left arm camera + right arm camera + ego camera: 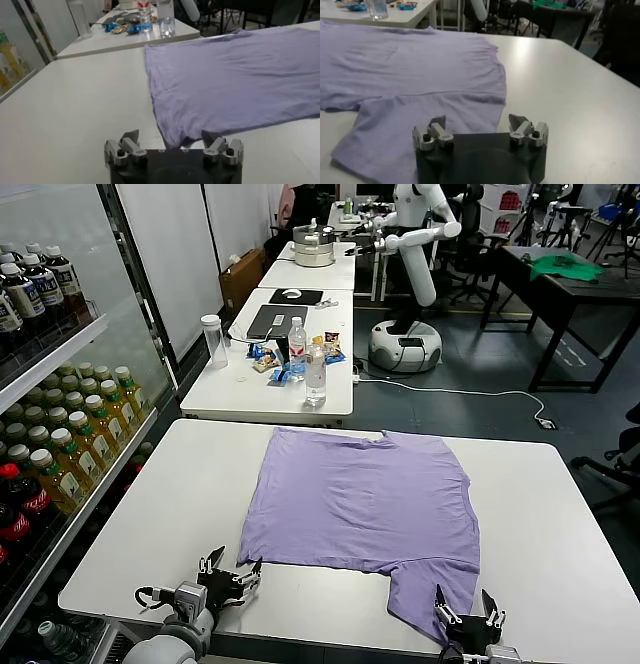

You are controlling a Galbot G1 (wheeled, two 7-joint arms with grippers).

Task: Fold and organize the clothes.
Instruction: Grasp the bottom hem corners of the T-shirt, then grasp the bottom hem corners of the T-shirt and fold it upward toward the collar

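Observation:
The lavender T-shirt (pixel 365 499) lies spread flat on the white table (pixel 150 524), with one sleeve (pixel 430 589) reaching toward the near edge. My left gripper (pixel 230 567) is open and empty at the near edge, just short of the shirt's near left corner (pixel 172 137). My right gripper (pixel 463 609) is open and empty at the near edge, over the sleeve's end. In the right wrist view the shirt (pixel 420 70) fills the area ahead of the open right gripper (pixel 477 125). In the left wrist view the left gripper (pixel 170 140) is open before the corner.
A second white table (pixel 280 389) stands behind, with water bottles (pixel 315 369), a clear cup (pixel 212 339), snacks and a laptop. A drinks shelf (pixel 50 434) runs along the left. A green cloth (pixel 565 266) lies on a dark table far right. Another robot (pixel 415 244) stands beyond.

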